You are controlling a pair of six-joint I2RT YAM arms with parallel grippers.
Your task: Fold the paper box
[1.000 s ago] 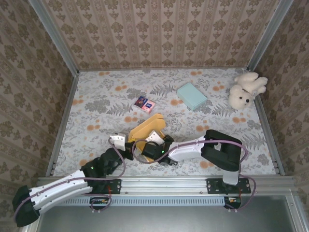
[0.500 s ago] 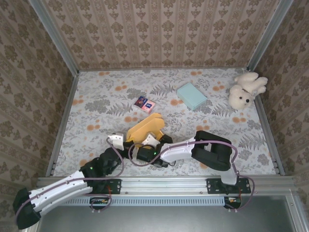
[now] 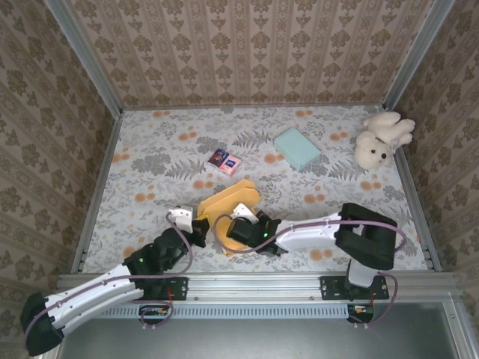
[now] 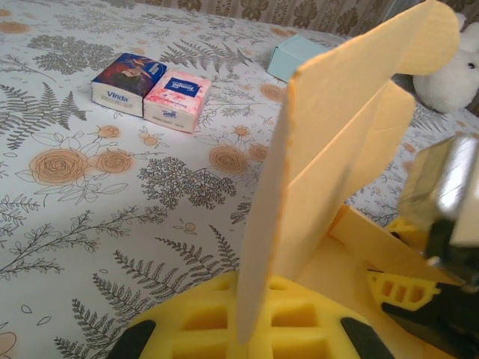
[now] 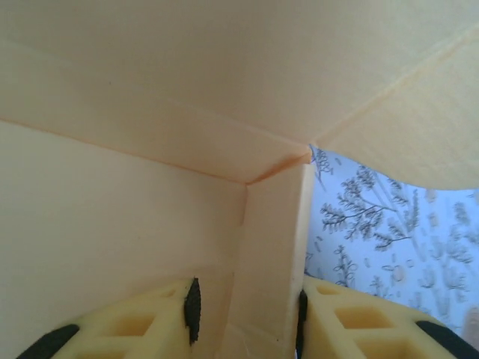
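Top view: yellow paper box (image 3: pixel 230 199) half-erected on floral counter (image 3: pixel 150 153), near arm bases. Left wrist: left end effector (image 4: pixel 241 333) clamped on upright flap. Right wrist: right end effector (image 5: pixel 247 318) releasing inner wall; judged midway, closing folds outstanding.

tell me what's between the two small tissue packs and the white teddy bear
A flat pale blue rectangular box lies between the two small tissue packs and the white plush teddy bear, touching neither; the top external view shows it.
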